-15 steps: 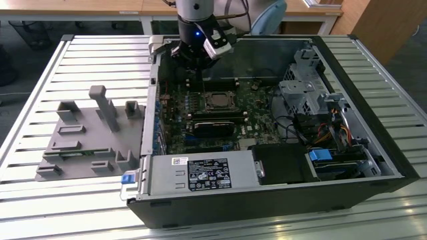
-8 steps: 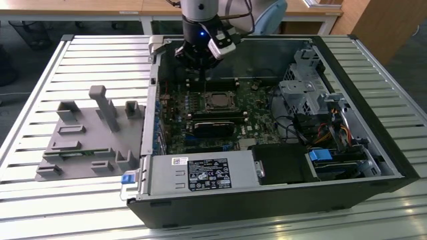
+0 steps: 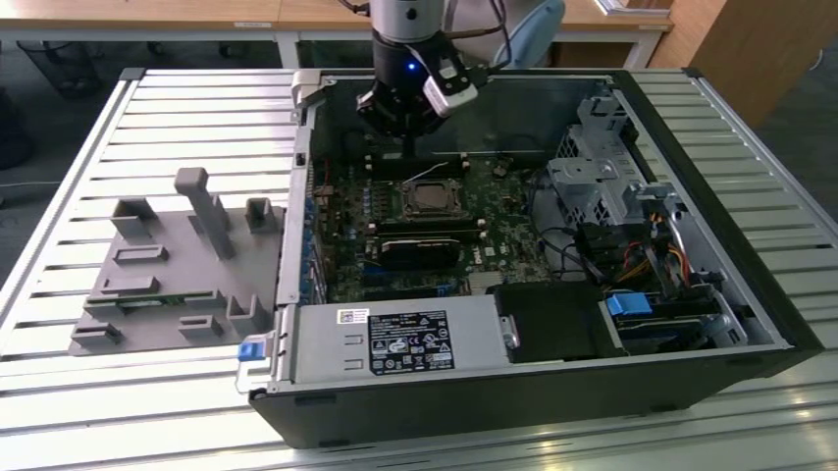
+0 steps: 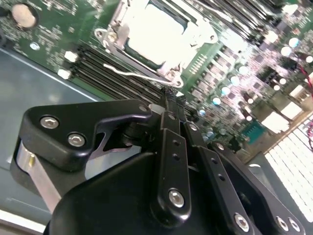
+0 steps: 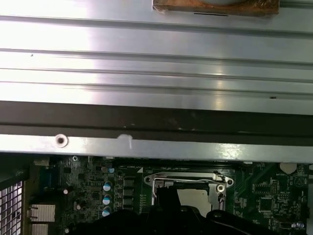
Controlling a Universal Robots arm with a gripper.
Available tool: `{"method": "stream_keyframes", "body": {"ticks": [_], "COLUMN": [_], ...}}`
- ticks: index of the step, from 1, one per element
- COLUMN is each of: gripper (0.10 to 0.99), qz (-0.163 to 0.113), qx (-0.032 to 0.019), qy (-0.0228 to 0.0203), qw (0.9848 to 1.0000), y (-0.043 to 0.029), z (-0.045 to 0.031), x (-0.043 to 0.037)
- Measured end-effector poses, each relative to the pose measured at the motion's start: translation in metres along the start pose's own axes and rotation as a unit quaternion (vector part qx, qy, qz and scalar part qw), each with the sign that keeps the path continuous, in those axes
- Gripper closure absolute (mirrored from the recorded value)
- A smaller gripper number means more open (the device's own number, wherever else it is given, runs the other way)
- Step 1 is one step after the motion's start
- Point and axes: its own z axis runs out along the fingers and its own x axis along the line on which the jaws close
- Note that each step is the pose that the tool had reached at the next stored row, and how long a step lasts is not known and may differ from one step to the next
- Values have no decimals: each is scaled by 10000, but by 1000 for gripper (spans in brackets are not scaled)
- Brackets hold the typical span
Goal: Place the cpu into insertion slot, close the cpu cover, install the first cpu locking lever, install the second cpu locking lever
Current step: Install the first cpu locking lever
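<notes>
Your gripper point(image 4: 171, 95) has its two black fingers point(image 4: 166, 147) pressed together at the tips, and you can see nothing held between them. In the exterior view it hangs inside the open computer case point(image 3: 524, 412), low over the green board point(image 3: 511, 245) and just beside the socket point(image 3: 427, 200). The chip point(image 4: 154, 32) already sits in that socket, its pale metal top showing through the window of the silvery cover frame point(image 4: 198, 36), which lies flat over it. A thin wire lever point(image 4: 132, 73) runs along the side of the frame nearest your fingertips; you cannot tell whether they touch it. The case stands on a slatted metal table point(image 3: 131, 422), with a grey parts holder point(image 3: 157, 275) at the exterior view's left.
</notes>
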Motion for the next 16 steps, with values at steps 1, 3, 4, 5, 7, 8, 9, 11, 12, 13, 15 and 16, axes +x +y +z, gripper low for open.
{"method": "stream_keyframes", "body": {"ticks": [1, 3, 4, 5, 7, 8, 9, 11, 12, 13, 15, 16], "gripper": [980, 980, 980, 980, 980, 980, 980, 980, 980, 980, 980, 980], "qz": [0, 1, 0, 0, 0, 0, 0, 1, 1, 3, 11, 14], "qx": [0, 0, 0, 0, -1, 0, -1, -12, -29, -60, -175, -237], "qy": [0, 0, 0, 0, -1, 0, 0, 0, 0, 0, -3, -4], "qw": [10000, 10000, 10000, 10000, 10000, 10000, 10000, 10000, 10000, 10000, 9998, 9997], "y": [-1, -1, -2, -2, -3, -3, -3, -3, -4, -4, -5, -5], "z": [3, 9, 13, 15, 23, 27, 32, 44, 48, 54, 64, 68], "x": [-26, -76, -98, -114, -130, -133, -137, -138, -139, -139, -142, -143]}}
